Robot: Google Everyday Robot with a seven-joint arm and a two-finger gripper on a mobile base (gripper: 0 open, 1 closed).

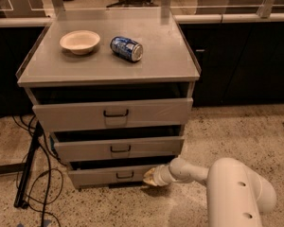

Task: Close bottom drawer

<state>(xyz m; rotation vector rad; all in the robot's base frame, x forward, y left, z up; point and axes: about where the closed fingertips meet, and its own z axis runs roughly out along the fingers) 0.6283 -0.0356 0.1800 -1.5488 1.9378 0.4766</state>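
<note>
While the gripper (150, 176) sits low at about 6 o'clock in the view, it meets the right part of the bottom drawer (99, 176) front, just right of the drawer's black handle (125, 175). Contact looks likely, but I cannot say so for certain. Whether the tool is spread or pressed together: cannot tell. It does not appear to be pinching anything.

Bottom drawer: lowest of three in the grey cabinet (170, 65), at roughly 7 o'clock. A dark gap runs above its front panel, so I judge it not fully home. The middle drawer (85, 150) and top drawer (66, 115) also show gaps above them.

Step in hand (judgement): the push, with the white arm (236, 188) reaching in from 4 o'clock.

Next move calls for a straight push toward 12 o'clock, into the cabinet. Pressing off-centre to the right may skew the drawer on its runners.

On the cabinet top: a bowl (79, 41) at 11 o'clock, with a soda can (126, 48) lying on its side beside it.
</note>
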